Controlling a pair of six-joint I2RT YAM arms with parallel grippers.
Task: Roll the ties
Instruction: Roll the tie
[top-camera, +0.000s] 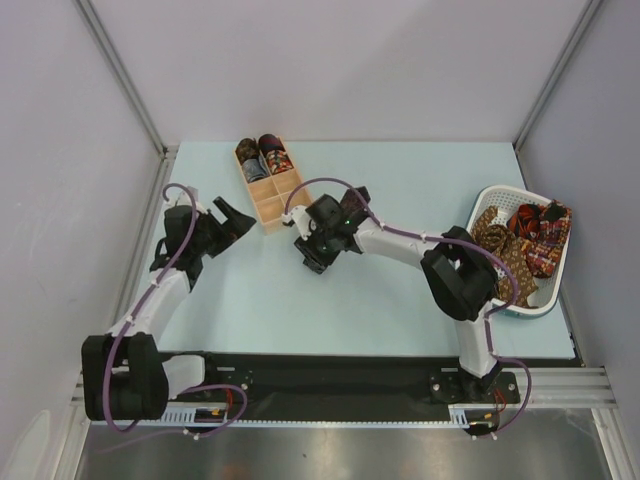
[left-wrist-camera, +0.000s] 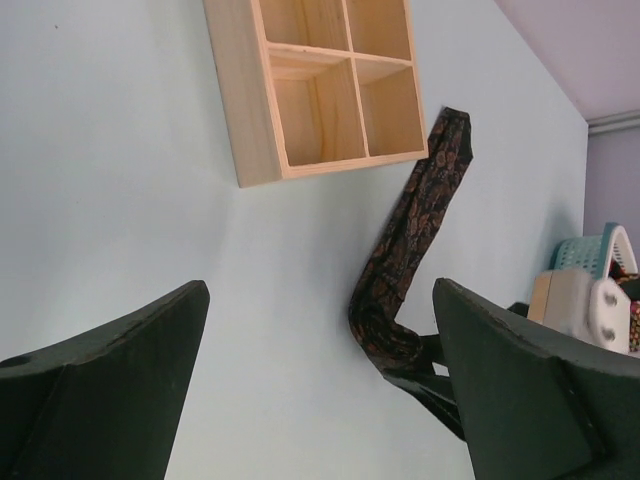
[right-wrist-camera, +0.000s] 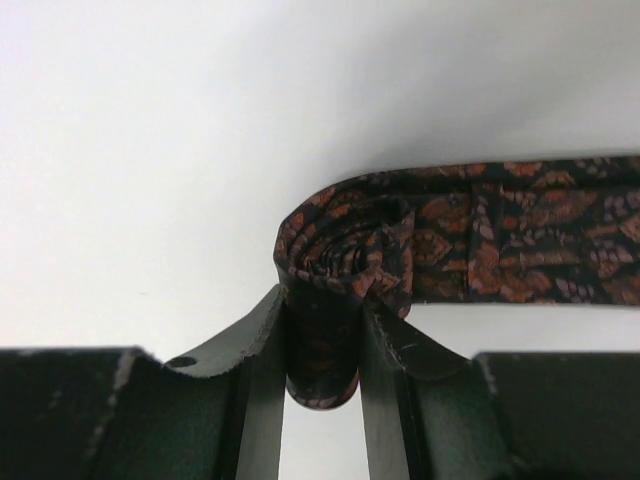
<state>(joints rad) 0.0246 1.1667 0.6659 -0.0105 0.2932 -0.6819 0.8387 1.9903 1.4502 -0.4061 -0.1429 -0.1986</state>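
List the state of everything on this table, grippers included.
Dark patterned tie: one end coiled, rest stretched out flat.
Right gripper: shut on the tie's coil.
Left gripper: open, empty.
Wooden compartment box: four rolled ties at far end, other compartments empty.
White basket: holds loose unrolled ties.

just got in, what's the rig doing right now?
Rolling ties. The right gripper has its jaws clamped on the coiled end of a dark patterned tie; the rest trails across the table toward the wooden box. The left gripper hangs nearby, jaws wide open, holding nothing. Four rolled ties sit in the box's far compartments; more ties wait in the white basket.
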